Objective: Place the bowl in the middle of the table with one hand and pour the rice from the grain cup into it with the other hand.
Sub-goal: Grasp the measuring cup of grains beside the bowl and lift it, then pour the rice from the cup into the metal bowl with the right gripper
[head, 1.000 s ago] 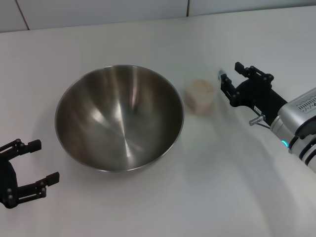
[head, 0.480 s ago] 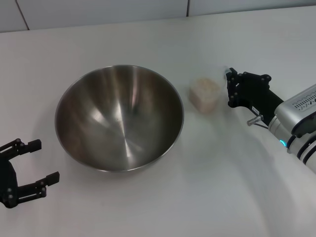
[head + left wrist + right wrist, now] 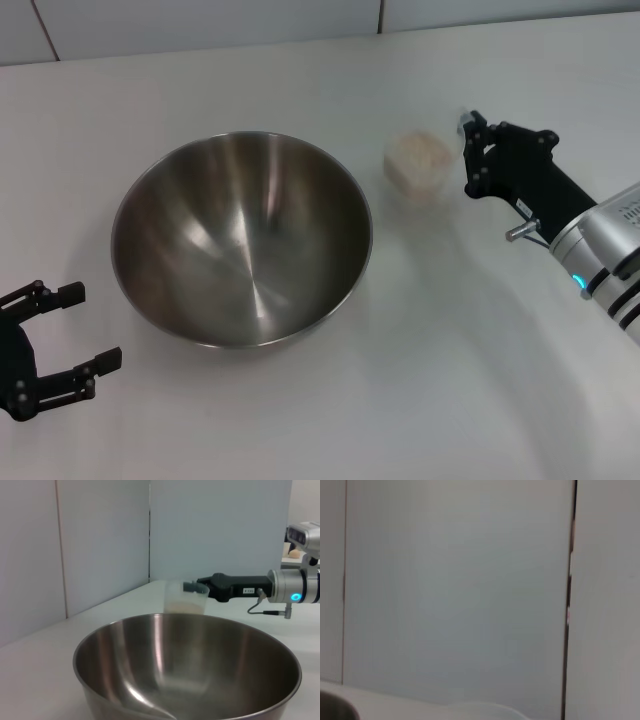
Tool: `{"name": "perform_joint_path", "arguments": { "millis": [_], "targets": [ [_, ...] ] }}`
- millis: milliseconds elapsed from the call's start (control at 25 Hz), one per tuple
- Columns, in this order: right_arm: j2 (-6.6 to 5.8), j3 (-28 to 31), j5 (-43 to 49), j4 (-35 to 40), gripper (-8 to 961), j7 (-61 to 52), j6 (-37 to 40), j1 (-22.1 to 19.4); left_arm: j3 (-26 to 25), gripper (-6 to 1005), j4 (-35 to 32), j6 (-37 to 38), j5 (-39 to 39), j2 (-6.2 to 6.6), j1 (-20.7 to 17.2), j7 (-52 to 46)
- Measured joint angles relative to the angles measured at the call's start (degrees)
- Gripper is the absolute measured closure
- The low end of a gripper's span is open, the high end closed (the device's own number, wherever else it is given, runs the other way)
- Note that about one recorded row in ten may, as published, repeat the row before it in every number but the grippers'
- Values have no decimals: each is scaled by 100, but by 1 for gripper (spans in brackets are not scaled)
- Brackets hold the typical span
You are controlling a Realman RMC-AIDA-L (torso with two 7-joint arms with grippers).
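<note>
The steel bowl stands on the white table, left of the middle; its inside is bare. It also fills the bottom of the left wrist view. The clear grain cup with pale rice is just right of the bowl. My right gripper is shut on the cup's rim on the side away from the bowl. The left wrist view shows the cup upright behind the bowl's rim, with the right gripper at its lip. My left gripper is open and empty near the front left edge.
Bare tabletop lies in front of and to the right of the bowl. A pale panelled wall runs along the table's far edge. The right wrist view shows mostly this wall.
My right gripper went from open beside the cup to shut on its rim. The cup then rose a little with the gripper. Bowl and left arm have not moved.
</note>
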State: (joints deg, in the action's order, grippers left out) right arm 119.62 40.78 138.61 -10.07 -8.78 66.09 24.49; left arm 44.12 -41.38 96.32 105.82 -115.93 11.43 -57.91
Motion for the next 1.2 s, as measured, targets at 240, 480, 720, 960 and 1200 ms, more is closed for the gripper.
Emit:
{"name": "perform_joint_path", "arguments": {
  "millis": [240,480,720,960,1200],
  "targets": [
    [-3,4,0,-104,948,436,999,-77,0,155,-13,0,125,-17,11,-12],
    [3,-116,42,-762,948,2130,1415,-62,-13,155,-24,0,142,-27,18,-16],
    [23,-911,54,-1226,948,4850,1256,147,-32,155,-29,11,141,-26,50,-18],
    [26,-1244,55,-1669,948,8012,822,151,-45,155,-87,33,140,-26,61,-58],
    [26,-1405,283,-1743,948,9339,804,173,-44,155,-133,36,140,-23,62,-135]
  ]
}}
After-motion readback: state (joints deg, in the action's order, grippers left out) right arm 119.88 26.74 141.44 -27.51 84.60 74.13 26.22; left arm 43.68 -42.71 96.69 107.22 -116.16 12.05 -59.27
